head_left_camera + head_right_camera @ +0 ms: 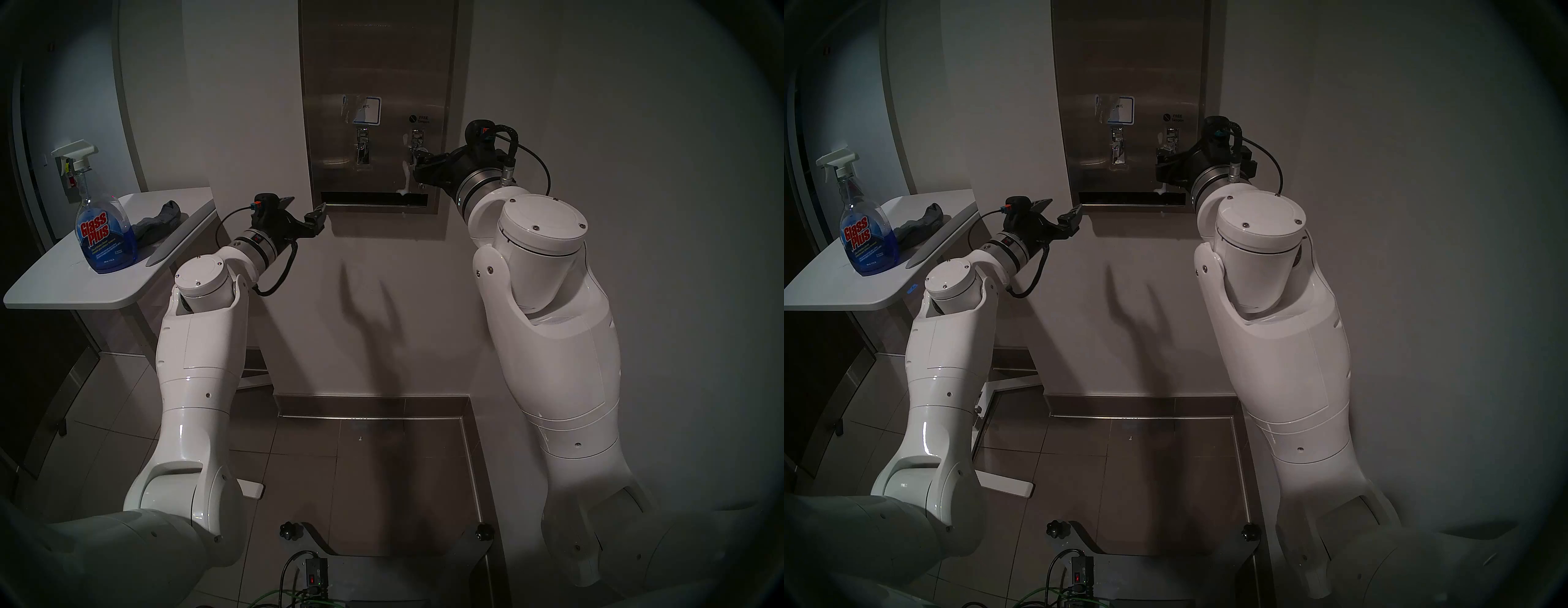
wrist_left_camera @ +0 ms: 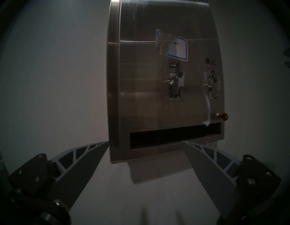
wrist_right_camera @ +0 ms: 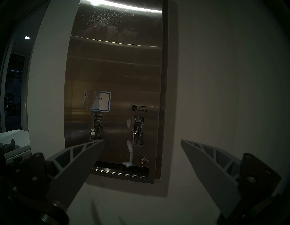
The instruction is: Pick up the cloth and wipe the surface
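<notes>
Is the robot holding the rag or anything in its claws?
No. The left gripper and right gripper are both open and empty. The cloth lies on the white table.

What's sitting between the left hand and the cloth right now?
Only bare white tabletop and open air: the head views show nothing between the left hand and the cloth. The spray bottle stands on the near side of the cloth, to the view's left.

The room was dim, with light falling from overhead. A bright glare streaked the top of the tall brushed stainless-steel dispenser panel (image 3: 116, 66). Forked shadows of the arms smeared the plain white wall (image 1: 373, 314) below. Every view darkened and bent toward its rim.
</notes>
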Available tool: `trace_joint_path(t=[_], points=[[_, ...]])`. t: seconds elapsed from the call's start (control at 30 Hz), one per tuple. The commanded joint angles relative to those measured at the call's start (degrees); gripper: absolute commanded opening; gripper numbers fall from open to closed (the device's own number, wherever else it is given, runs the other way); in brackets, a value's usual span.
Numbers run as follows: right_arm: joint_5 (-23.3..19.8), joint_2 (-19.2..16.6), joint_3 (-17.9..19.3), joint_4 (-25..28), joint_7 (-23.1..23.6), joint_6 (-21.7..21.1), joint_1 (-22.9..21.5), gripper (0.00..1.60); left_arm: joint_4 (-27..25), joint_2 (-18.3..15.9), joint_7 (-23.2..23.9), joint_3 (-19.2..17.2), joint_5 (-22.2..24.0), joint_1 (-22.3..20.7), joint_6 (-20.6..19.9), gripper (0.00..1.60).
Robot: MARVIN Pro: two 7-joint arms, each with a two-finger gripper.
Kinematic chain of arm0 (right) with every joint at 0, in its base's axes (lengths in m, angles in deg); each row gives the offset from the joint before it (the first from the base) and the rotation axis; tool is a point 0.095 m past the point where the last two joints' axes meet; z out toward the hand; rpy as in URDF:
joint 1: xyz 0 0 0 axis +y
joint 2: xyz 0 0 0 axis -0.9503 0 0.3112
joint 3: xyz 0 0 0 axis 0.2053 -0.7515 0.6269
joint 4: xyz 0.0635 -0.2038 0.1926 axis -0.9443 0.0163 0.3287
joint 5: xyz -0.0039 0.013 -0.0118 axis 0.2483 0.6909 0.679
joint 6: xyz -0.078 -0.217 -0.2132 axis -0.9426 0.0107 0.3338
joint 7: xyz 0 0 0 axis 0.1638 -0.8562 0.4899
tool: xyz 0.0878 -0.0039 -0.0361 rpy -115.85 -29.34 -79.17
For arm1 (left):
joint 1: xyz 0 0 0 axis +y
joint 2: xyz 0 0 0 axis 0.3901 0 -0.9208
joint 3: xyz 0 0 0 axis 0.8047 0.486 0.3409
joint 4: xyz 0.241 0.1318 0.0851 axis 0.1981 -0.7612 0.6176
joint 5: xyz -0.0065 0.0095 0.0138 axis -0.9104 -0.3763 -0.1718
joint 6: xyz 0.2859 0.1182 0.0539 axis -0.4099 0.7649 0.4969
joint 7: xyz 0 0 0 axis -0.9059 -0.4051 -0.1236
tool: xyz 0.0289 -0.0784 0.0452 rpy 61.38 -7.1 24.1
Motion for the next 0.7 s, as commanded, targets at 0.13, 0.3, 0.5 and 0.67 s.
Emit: trace_joint_path(t=[0.13, 0.3, 0.5, 0.67], points=[[0.2, 0.2, 0.1, 1.4, 0.0, 0.3, -1.3, 1.6, -0.2, -2.6, -7.4, 0.5, -5.7, -7.4, -1.4, 1.6], [0.2, 0.2, 0.1, 1.3, 0.0, 0.3, -1.2, 1.6, 1.7, -3.4, -13.2, 0.9, -9.6, -9.3, -4.6, 1.6], [0.2, 0.3, 0.1, 1.2, 0.1, 0.4, -1.2, 1.6, 3.5, -4.8, -18.5, 0.1, -11.8, -10.8, -7.7, 1.6], [0.2, 0.3, 0.1, 1.2, 0.1, 0.4, -1.1, 1.6, 5.5, -6.0, -22.1, -0.4, -13.1, -13.1, -9.7, 1.6]])
